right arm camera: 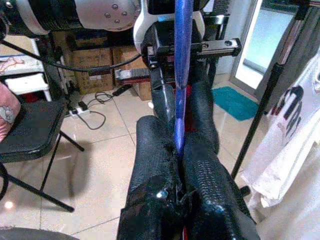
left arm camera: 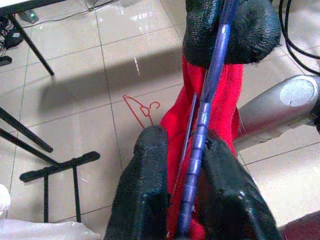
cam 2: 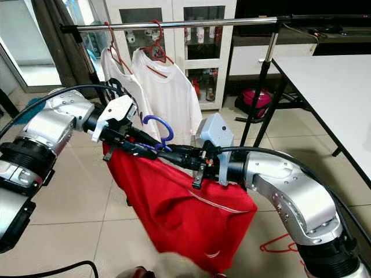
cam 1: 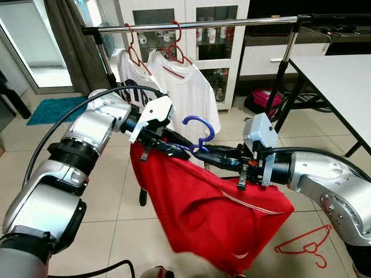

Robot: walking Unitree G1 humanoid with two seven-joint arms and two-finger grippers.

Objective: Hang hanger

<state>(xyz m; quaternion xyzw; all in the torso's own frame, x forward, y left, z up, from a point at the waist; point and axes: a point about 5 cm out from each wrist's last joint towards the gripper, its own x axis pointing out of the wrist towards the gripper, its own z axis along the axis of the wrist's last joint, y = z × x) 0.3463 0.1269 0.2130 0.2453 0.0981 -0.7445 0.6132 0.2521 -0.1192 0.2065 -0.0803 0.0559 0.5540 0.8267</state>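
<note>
hanger: blue hanger (cam 1: 199, 128) sits mid-air between both arms, well below the rail (cam 1: 232, 23). Hook sticks up with its open end curling down toward the robot's left. Long axis runs roughly level, left to right across the robot's front.
shirt: red shirt (cam 1: 203, 208) is draped on it, hanging down toward the tiled floor.
left pincer: left pincer (cam 1: 174, 145) is clamped on the hanger's bar; the wrist cam shows the blue bar squeezed between the black fingers (left arm camera: 150, 195).
right pincer: right pincer (cam 1: 203, 155) is closed on the same bar from the other side, nearly tip to tip with the left.
rail stuff: two white shirts (cam 1: 185, 92) on red hangers at the rail's left end.
floor: spare red hanger (cam 1: 304, 243) lying by the white desk (cam 1: 342, 81).
</note>
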